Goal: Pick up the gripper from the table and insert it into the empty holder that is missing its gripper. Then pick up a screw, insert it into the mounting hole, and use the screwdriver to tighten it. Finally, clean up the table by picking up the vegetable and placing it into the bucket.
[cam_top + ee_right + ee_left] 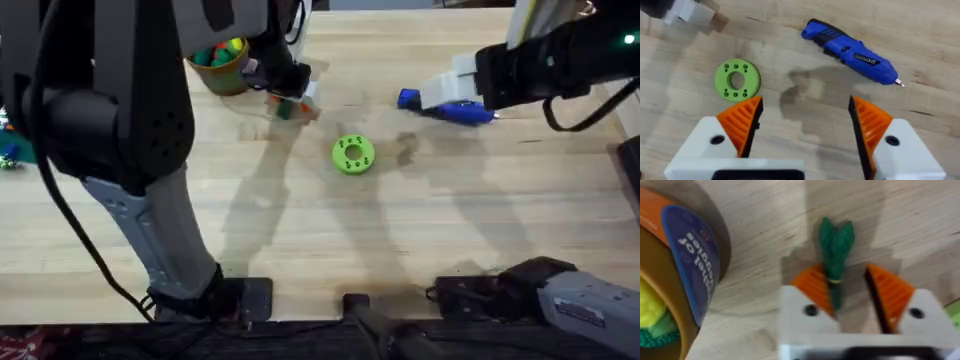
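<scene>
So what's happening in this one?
The left gripper is down at the vegetable beside the bucket, jaws open with the green stem between its fingers, not yet closed on it. The right gripper hovers open over the table near the screwdriver, which lies flat on the wood, and the green disc sits alone mid-table. The bucket already holds some toy pieces.

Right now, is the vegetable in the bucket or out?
Out. The vegetable lies on the table beside the bucket, between the open left end effector pads.
</scene>
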Robot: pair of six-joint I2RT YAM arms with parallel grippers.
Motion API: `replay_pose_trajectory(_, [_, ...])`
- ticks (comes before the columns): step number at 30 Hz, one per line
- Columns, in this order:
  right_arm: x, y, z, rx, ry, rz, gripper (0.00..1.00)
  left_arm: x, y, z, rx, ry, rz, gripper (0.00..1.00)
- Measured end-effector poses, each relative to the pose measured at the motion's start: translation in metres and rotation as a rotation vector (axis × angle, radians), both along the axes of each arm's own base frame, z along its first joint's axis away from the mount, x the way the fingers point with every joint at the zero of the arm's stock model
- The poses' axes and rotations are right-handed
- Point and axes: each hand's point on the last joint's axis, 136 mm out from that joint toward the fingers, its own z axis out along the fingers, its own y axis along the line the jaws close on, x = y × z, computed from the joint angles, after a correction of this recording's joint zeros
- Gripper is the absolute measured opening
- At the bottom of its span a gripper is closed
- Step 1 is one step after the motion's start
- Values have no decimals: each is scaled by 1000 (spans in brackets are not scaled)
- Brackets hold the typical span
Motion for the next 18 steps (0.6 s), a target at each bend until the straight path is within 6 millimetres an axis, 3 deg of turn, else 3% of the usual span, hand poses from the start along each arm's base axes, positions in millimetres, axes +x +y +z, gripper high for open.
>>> replay_pose_trajectory(3, [0, 0, 0, 0, 0, 0, 996, -1, -2, 1, -9, 4, -8, 55])
replay_pose_trajectory(4, [0, 0, 0, 0, 0, 0, 996, -1, -3, 1, -8, 4, -14, 23])
replay_pose_trajectory(13, [0, 0, 0, 0, 0, 0, 996, -10, 0, 5, 4, 29, -15, 19])
replay_pose_trajectory(16, [0, 0, 0, 0, 0, 0, 996, -10, 3, 22, 7, 5, -9, 19])
replay_pose_trajectory(18, [0, 0, 0, 0, 0, 0, 996, -6, 7, 46, -2, -51, 0, 19])
